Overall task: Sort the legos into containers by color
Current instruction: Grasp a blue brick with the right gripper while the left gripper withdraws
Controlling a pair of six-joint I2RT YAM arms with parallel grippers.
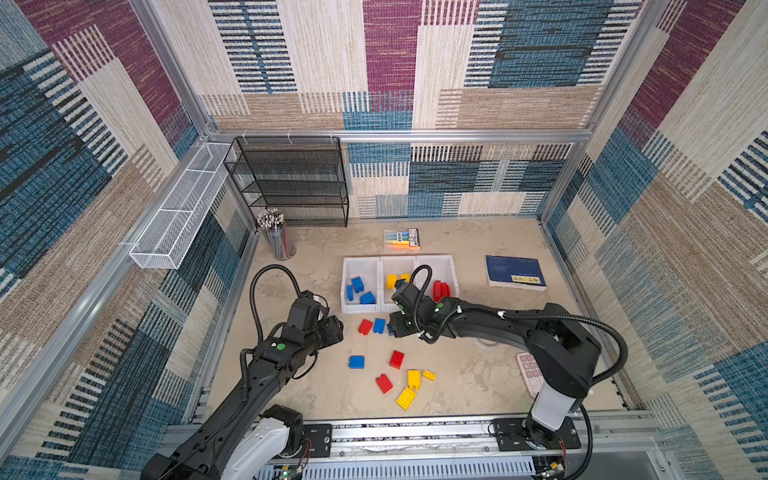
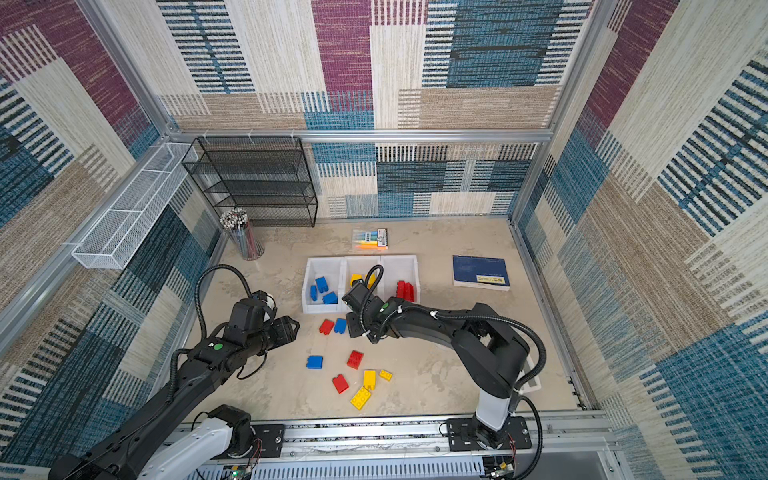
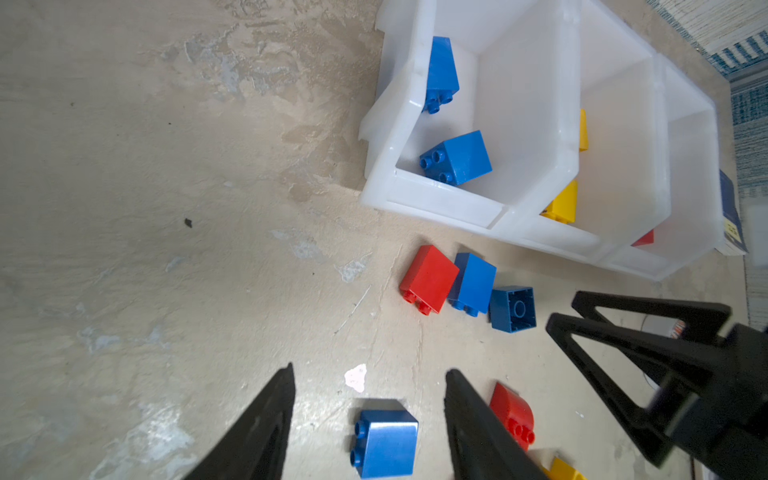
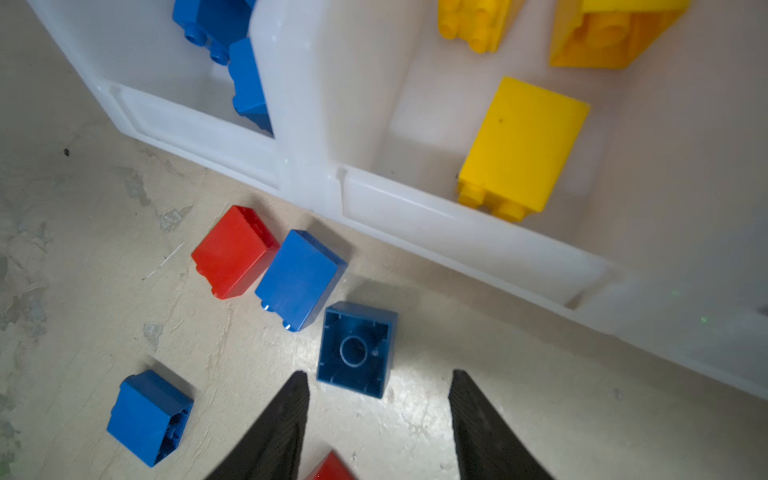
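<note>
Three joined white containers [image 1: 360,308] hold sorted legos: blue on the left, yellow in the middle, red on the right. In front of them lie a red brick [image 1: 365,326] and a blue brick [image 1: 379,325], side by side. An upturned blue brick [image 4: 355,349] rests just ahead of my open right gripper [image 4: 379,376], untouched. My left gripper [image 3: 370,374] hovers open and empty, with a blue brick [image 3: 386,440] on the table below the gap. Nearer the front lie red bricks [image 1: 397,359] and yellow bricks [image 1: 414,379].
A blue book [image 1: 515,272] lies right of the bins and a highlighter pack [image 1: 402,239] behind them. A pen cup [image 1: 276,235], black mesh rack [image 1: 291,178] and white wire tray [image 1: 183,208] stand at back left. A pink keypad [image 1: 530,370] sits under the right arm.
</note>
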